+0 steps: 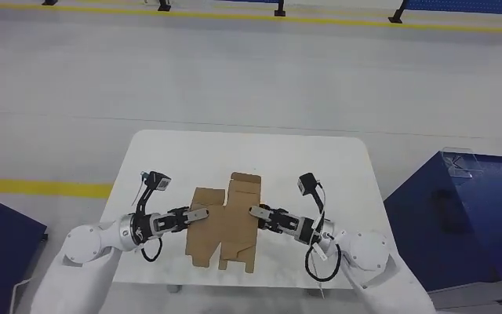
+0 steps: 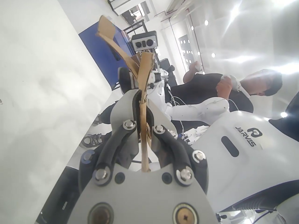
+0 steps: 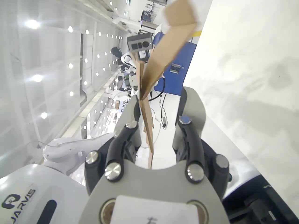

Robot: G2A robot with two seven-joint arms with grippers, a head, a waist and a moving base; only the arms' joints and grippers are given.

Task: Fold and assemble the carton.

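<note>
A flat brown carton (image 1: pixel 223 228) hangs between both arms over the front half of the white table (image 1: pixel 314 165), with one flap standing up at its far edge. My left gripper (image 1: pixel 196 213) is shut on the carton's left edge; in the left wrist view the cardboard (image 2: pixel 144 71) runs edge-on through the gripper (image 2: pixel 142 99). My right gripper (image 1: pixel 255 212) is at the carton's right edge. There its fingers (image 3: pixel 191 108) stand wide apart around the cardboard (image 3: pixel 163 52), which rests against one finger of that gripper (image 3: pixel 163 95).
A dark blue bin (image 1: pixel 447 220) stands off the table's right side and another blue object (image 1: pixel 12 235) off its left. The far half of the table is bare white surface. Yellow floor lines run behind and to the left.
</note>
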